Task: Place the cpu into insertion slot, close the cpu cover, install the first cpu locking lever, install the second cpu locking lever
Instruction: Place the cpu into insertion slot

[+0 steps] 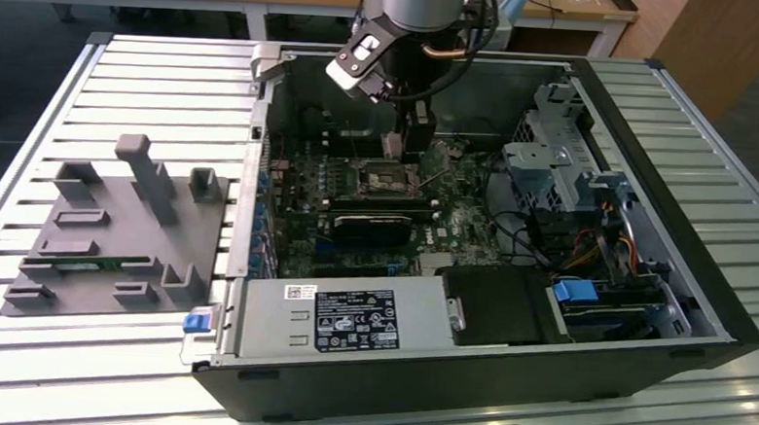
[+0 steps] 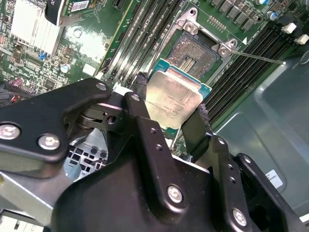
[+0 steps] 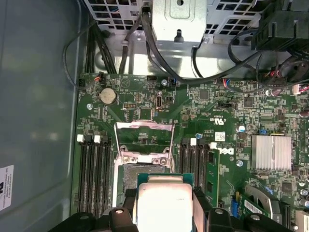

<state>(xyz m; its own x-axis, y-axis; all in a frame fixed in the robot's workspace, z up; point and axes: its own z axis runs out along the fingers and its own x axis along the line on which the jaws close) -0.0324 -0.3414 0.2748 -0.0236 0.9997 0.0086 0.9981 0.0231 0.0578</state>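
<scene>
My gripper is shut on the cpu, a flat square chip with a silvery top, its black fingers pressing two opposite edges. The chip hangs just above and a little to one side of the insertion slot, whose dark pin field lies bare. In the first wrist view the cpu covers part of the insertion slot, and the cpu cover is swung open, lying back beyond the socket. A thin locking lever sticks out free beside the socket. In the exterior view the gripper reaches down into the computer case over the insertion slot.
Long black memory slots flank the socket on both sides. A silver finned heatsink, cables and a drive cage crowd the case. A power supply sits at the case front. A grey fixture stands on the slatted table at the exterior view's left.
</scene>
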